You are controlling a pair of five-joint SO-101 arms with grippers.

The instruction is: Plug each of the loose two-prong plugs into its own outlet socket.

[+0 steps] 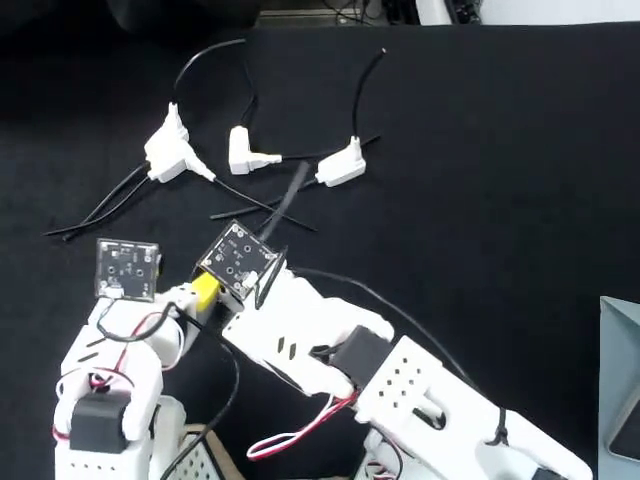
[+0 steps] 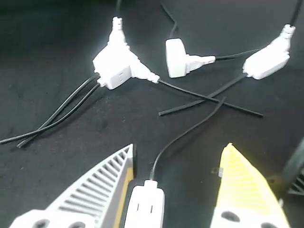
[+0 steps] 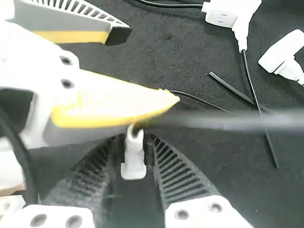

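- The corded socket (image 3: 133,159) is a light, rigid plastic block on a limp cord (image 1: 285,200). I judge its flat flanks to be the best hold, leaving the slotted face free.
- The left gripper (image 2: 179,147) is spread wide, and in its wrist view the socket sits between its fingers.
- The right gripper (image 3: 134,142) seems clenched on a plug, though the left gripper crosses over the neck.
- In the high view, a plug (image 1: 245,155) joined to its socket lies at twelve o'clock from the grippers, a second joined pair between one and two, and the branched block (image 1: 165,150) at eleven. All three are well apart from the grippers.
- The plugs' smooth shells may slip, so they are best pinched by the body, not the prongs.
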